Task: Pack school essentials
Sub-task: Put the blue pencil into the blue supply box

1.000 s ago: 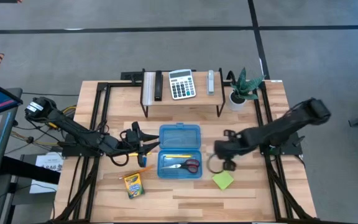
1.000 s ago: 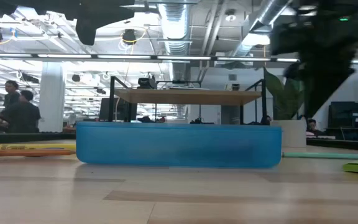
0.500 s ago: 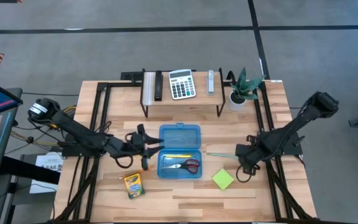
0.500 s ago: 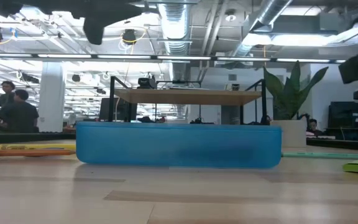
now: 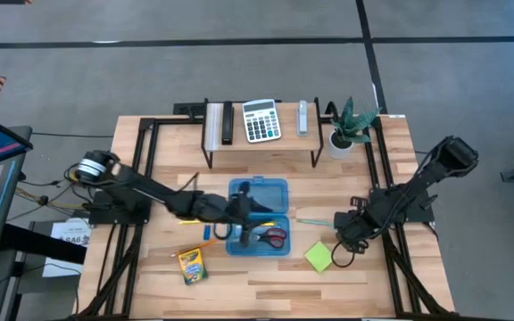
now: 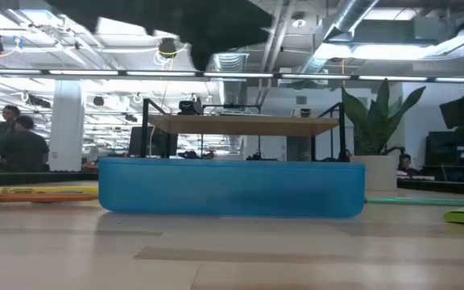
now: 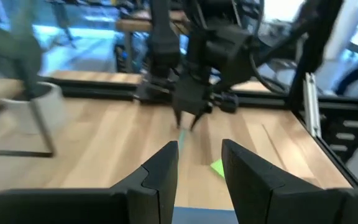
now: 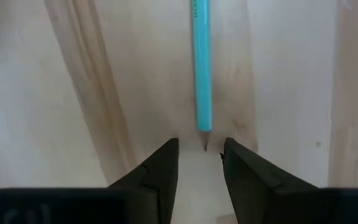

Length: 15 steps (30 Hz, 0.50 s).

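I had the left hand (image 5: 242, 212) over the blue case (image 5: 259, 217), its fingers slightly apart and gripping nothing I could see. The right hand (image 8: 201, 163) stood open just above the desk (image 5: 266, 276), its fingers straddling the tip of the thin green pen (image 8: 201, 62)

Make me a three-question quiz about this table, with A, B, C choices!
1. Where are the red-handled scissors?
A. on the shelf
B. inside the blue plastic box
C. under the plant

2. What colour is the square sticky-note pad?
A. pink
B. white
C. lime green

3. What is the right gripper doing?
A. open at the tip of the thin blue-green pen
B. shut on the pen
C. holding the scissors

Answers: B, the scissors lie in the box; C, the pad is bright green; A, its fingers stand apart and the pen lies on the wood.
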Motion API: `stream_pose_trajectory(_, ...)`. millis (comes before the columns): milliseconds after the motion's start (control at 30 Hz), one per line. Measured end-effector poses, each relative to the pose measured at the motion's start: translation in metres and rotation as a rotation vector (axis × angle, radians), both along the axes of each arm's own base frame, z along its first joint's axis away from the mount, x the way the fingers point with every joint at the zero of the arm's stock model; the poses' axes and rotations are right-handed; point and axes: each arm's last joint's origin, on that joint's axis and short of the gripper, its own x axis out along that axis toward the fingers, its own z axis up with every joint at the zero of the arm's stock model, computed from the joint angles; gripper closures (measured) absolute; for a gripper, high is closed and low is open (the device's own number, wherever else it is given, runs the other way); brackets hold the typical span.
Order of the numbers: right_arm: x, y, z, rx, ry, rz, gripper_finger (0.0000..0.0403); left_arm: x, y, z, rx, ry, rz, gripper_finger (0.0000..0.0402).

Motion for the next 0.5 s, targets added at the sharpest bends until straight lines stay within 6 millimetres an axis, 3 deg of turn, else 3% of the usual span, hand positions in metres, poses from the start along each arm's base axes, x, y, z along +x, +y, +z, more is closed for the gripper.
stream_pose_trajectory(267,0.003,0.002,-0.003,-0.001,-0.008,0.003,0.0312,0.054,0.007,-0.018,0.008,0.163,-0.027,0.029)
stream_pose_trajectory(500,0.007,-0.002,-0.004,0.013,-0.016,-0.023,0.0358,0.085,0.008,-0.031,0.041,0.246,-0.069,0.029)
